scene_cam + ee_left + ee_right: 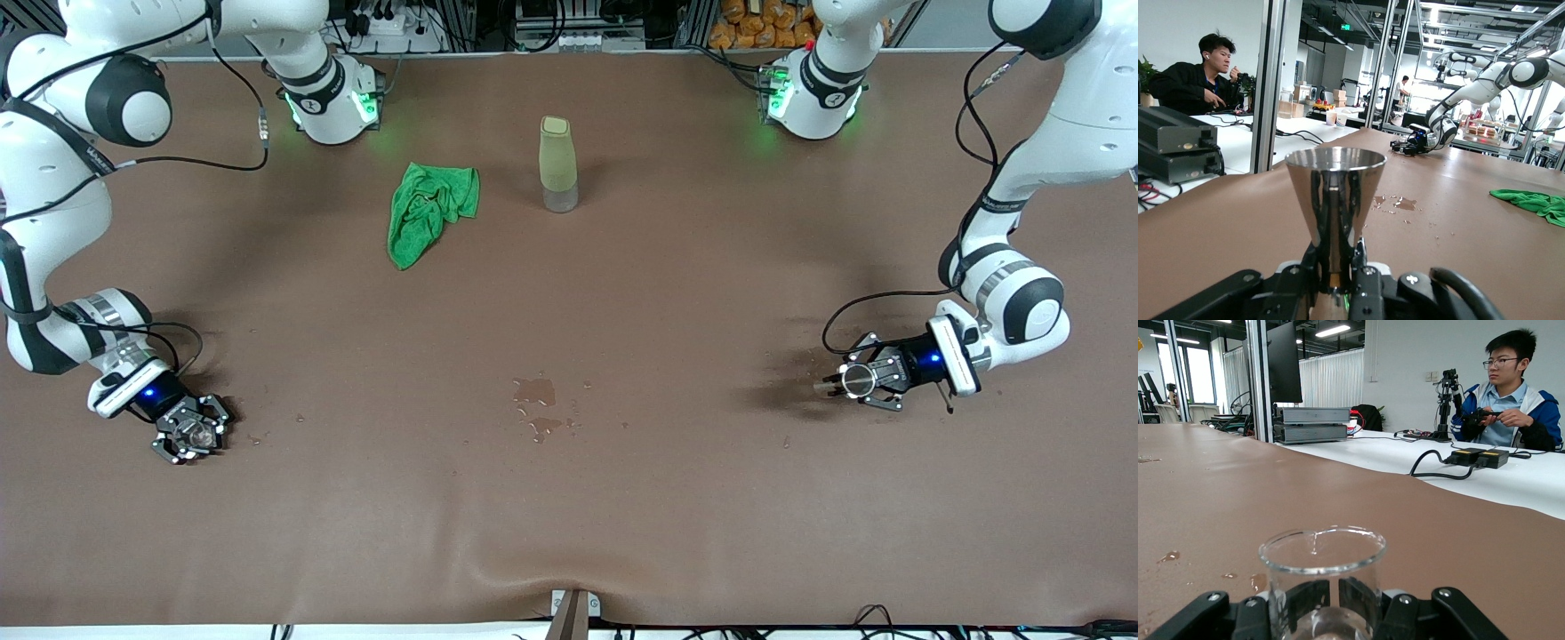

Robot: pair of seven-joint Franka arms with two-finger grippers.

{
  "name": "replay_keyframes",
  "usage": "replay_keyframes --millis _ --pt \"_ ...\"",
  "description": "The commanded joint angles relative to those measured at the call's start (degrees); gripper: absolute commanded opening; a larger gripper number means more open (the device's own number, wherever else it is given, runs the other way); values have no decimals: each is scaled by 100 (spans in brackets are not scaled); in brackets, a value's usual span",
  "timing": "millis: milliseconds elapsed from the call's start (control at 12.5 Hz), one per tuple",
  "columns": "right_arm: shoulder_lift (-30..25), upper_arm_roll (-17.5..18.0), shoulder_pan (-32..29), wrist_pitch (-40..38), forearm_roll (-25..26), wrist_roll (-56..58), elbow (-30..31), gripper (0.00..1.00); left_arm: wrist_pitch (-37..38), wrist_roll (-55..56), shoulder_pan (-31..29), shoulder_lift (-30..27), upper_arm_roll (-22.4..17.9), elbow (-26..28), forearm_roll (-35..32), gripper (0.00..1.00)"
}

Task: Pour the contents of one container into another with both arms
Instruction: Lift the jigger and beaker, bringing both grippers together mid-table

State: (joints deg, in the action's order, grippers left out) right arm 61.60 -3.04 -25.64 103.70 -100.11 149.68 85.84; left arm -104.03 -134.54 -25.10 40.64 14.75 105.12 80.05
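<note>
The front camera looks down from high on the whole brown desk (622, 498). Both wrist cameras sit low, close by their held vessels, sharing its wet patch (536, 393).

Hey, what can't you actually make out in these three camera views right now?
- Metal cup in the left gripper: contents hidden; the left wrist view looks from only slightly above its rim.
- Glass beaker in the right gripper: liquid level unclear, base hidden by the fingers.
- Bottle: contents unreadable in the front view, too small.
</note>
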Motion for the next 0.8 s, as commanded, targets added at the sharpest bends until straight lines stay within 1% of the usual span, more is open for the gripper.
replay_keyframes --millis 0,239,479,559,718 --pt "37 -30 68 -16 -158 9 -164 0 -362 68 5 -188 386 114 212 0" --pt "-173 -4 365 1 -184 -157 -226 0 -757 68 58 -188 826 140 336 0" --pt "-507 -13 804 19 -175 -965 -287 0 -1232 68 92 -171 1353 184 572 0" --pt "-604 -13 954 28 -175 -1158 -305 0 -1390 68 232 -179 1424 184 669 0" --pt "-815 -48 1279 45 -105 -1597 -410 0 -1671 60 662 -180 1460 184 1089 0"
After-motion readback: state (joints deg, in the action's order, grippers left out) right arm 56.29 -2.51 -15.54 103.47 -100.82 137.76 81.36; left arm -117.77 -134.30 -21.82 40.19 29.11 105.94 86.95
